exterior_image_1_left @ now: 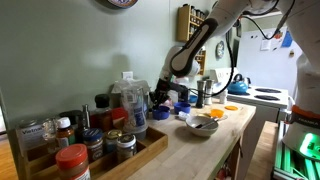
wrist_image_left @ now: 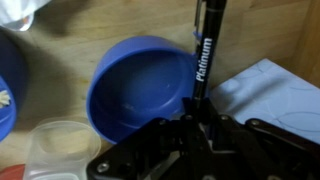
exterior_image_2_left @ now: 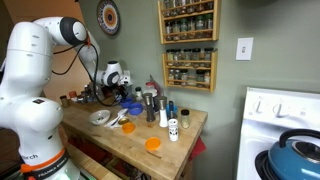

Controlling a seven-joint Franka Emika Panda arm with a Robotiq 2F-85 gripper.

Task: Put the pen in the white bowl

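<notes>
In the wrist view my gripper [wrist_image_left: 196, 122] is shut on a black pen [wrist_image_left: 205, 50] marked "Platinum". The pen stands along the right rim of a blue bowl [wrist_image_left: 140, 85] that lies right below it. The white bowl [exterior_image_1_left: 201, 124] sits on the wooden counter, nearer the counter's front than my gripper [exterior_image_1_left: 160, 97], and seems to hold some small items. It also shows in an exterior view [exterior_image_2_left: 100, 118], below and in front of my gripper [exterior_image_2_left: 113, 88]. The white bowl is out of the wrist view.
A wooden tray of spice jars [exterior_image_1_left: 90, 150] stands at the near end of the counter. Bottles and shakers [exterior_image_2_left: 165, 110] cluster mid-counter, and an orange lid [exterior_image_2_left: 152, 144] lies near the edge. A clear plastic tub [wrist_image_left: 60, 145] and light blue paper [wrist_image_left: 270, 95] flank the blue bowl.
</notes>
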